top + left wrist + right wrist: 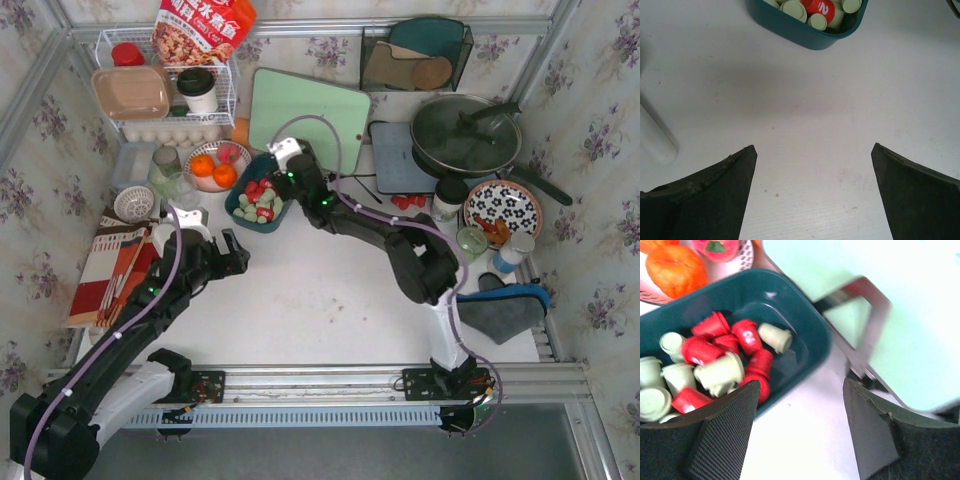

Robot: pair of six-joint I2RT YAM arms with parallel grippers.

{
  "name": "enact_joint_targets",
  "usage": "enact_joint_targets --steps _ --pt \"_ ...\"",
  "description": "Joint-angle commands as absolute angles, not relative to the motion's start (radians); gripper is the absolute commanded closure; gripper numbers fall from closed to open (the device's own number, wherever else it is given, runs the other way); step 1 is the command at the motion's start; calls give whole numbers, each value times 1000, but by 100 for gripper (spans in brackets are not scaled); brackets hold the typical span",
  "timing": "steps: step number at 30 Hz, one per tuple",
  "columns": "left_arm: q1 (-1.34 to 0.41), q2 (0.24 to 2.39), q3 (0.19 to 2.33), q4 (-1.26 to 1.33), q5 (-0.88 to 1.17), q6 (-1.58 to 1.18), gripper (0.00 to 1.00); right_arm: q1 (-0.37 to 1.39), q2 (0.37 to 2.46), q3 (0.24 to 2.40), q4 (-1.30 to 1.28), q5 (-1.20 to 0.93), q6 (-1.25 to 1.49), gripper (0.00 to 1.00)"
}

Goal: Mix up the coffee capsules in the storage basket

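dark fingers of the right end effector [800, 385] fill the foot of its wrist view. the jaws stand apart, with nothing between them but bare tabletop [805, 440] and the basket's near corner. noted: it holds no capsule.

the storage basket [790, 305] sits at about 10 o'clock from the middle of the tabletop, seen from above. oranges [675, 267] lie just beyond it at 10 o'clock, and a pale green cutting board [910, 315] at 1 o'clock.

the coffee capsules [747, 335] lie loose inside, some on their sides, some on end. reds bunch at the middle; pale greens crowd the 8 o'clock end. judged partly mingled, not yet even.

one finger of the right end effector overlaps the basket rim, a stance fit for reaching in to stir.

the left end effector [813, 147] hangs wide and empty over bare tabletop, with the basket at 12 o'clock in its view and well apart. it is likely parked there to keep out of the working arm's way.
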State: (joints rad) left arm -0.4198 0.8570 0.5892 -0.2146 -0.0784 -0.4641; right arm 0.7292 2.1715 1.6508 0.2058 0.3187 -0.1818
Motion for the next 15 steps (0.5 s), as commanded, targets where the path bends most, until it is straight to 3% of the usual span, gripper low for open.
enact_joint_targets --steps 1,8,15 --pt "-420 844 594 -195 -80 -463 1 692 2029 1480 311 353 -91 25" --pt "-420 841 594 -195 -72 -465 1 612 1918 1267 346 514 74 23" --pt "-420 843 594 -196 -75 -464 1 492 1895 1157 349 519 203 22"
